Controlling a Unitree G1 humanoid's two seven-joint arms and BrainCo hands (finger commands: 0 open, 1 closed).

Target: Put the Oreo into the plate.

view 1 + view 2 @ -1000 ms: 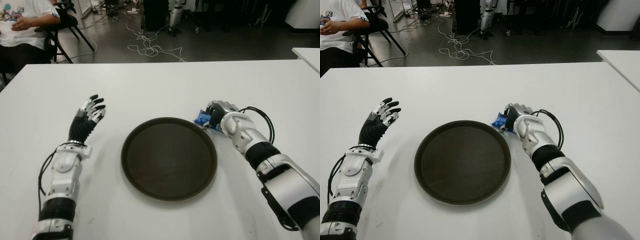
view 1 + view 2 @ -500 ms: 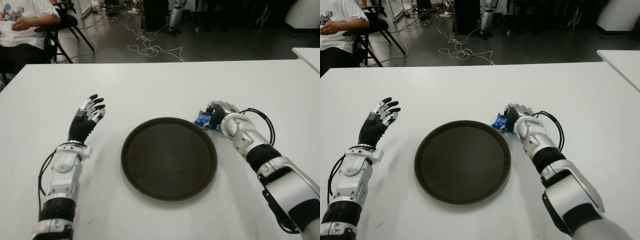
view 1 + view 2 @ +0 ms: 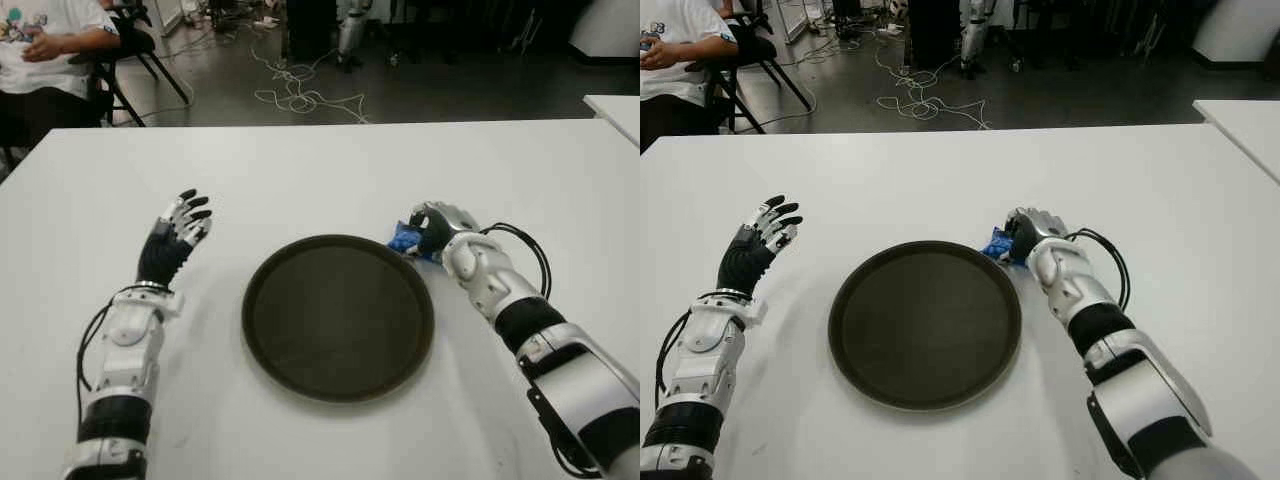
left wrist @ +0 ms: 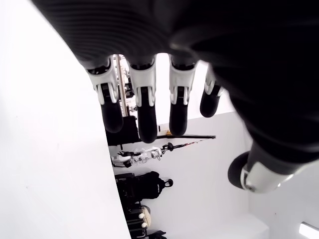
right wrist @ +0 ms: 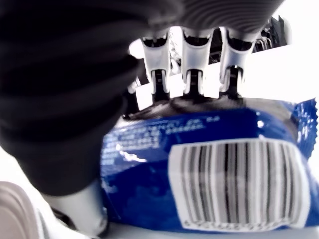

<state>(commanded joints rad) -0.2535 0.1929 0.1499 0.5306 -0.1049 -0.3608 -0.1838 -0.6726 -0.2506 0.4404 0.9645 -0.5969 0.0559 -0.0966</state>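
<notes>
Right wrist view showed the right hand (image 5: 149, 99) closed over the Oreo (image 5: 209, 174), a blue packet with its barcode turned toward the camera; three fingers (image 5: 193, 74) were curled down onto its upper edge. This detail was not available from the eye views, where only a blue corner of the packet was seen under the hand, just beside the plate (image 3: 338, 316) rim, toward the counter (image 3: 320, 170) right edge. The packet was judged gripped from above so that it could be lifted over the rim. The left hand (image 3: 172, 240) was seen near the counter left edge, fingers spread and nothing held.
</notes>
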